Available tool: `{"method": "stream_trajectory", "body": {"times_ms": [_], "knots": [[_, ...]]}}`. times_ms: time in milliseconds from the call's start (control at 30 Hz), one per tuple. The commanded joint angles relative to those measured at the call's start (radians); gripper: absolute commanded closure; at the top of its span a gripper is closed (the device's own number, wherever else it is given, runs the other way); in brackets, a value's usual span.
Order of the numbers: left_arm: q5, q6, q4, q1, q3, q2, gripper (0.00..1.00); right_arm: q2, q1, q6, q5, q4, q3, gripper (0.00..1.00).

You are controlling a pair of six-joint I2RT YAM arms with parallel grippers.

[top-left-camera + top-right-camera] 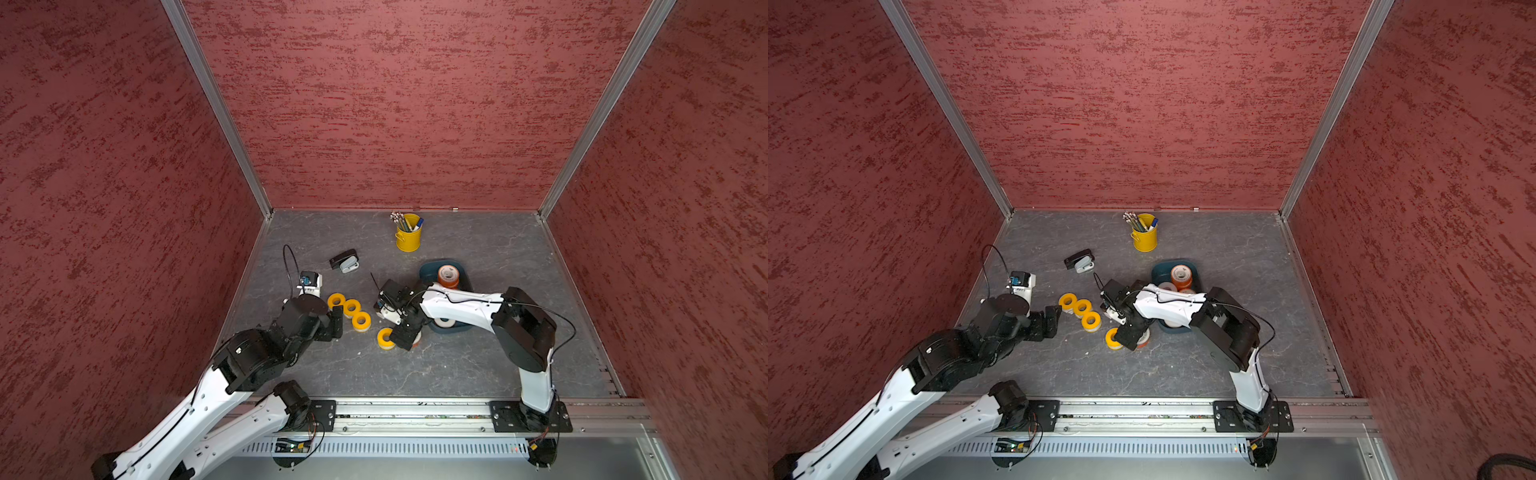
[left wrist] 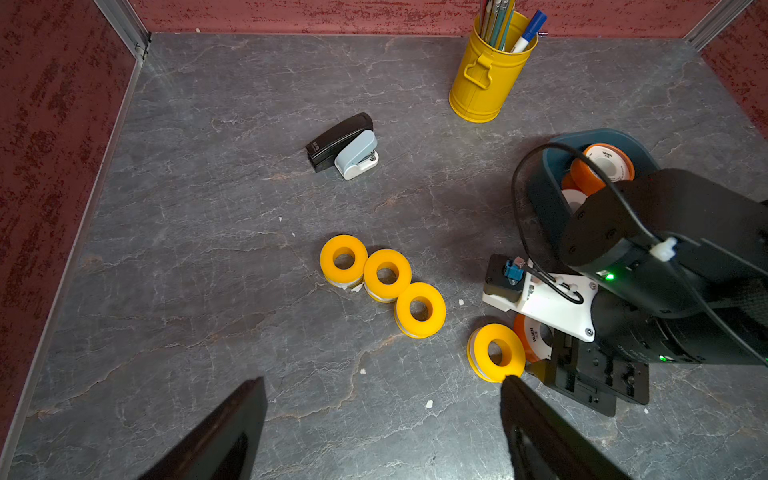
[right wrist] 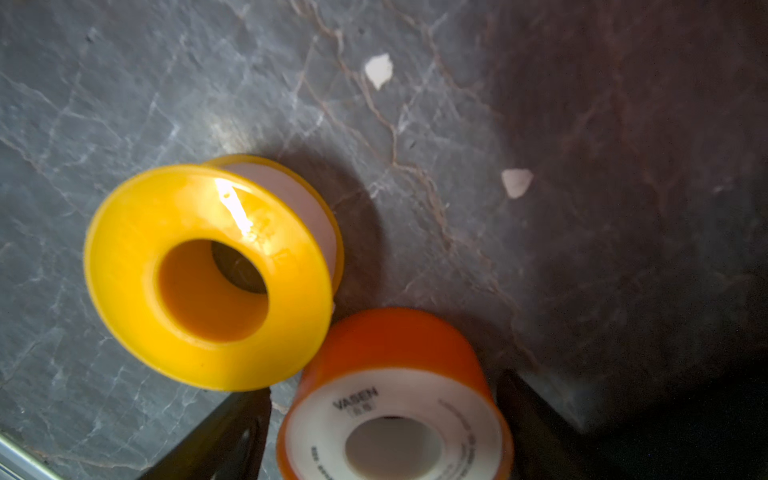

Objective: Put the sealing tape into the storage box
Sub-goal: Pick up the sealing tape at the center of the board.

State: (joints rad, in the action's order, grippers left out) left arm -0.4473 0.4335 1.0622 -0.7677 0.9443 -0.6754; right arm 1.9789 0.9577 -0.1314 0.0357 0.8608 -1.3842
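Reaching in from its base on the near rail, the right arm folds its elbow over the storage box and points the right pincer down at the table. In the right wrist view its jaws stand wide on either side of one orange roll of sealing tape. That roll lies on the table with its white labelled face up. Whether the fingers press on it I cannot tell. The left arm stretches high from the near left corner. Its left pincer is open and empty, well above the table.

There are four yellow rolls, all on the table outside the box. A row of three lies flat, each touching the next. The fourth yellow roll sits apart from them, right against the orange roll.

One orange roll is on the table, between the right pincer's jaws. Inside the storage box a top orange roll rests on others. At least three show there in part, and the arm hides the rest.

One black-and-grey stapler-like tool lies behind the yellow row. One yellow pen bucket stands near the back wall.
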Motion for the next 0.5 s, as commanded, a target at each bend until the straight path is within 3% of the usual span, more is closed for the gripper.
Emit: {"method": "stream_trajectory", "body": {"times_ms": [0,467], "knots": [[0.002,-0.002,-0.004,0.005,-0.007,-0.002,0.09,0.012,0.009,0.009,-0.005,0.014,-0.024,0.16],[0.015,-0.01,-0.009,0.011,-0.008,-0.01,0.09,-0.062,0.01,0.044,0.038,0.012,-0.035,0.36]]}}
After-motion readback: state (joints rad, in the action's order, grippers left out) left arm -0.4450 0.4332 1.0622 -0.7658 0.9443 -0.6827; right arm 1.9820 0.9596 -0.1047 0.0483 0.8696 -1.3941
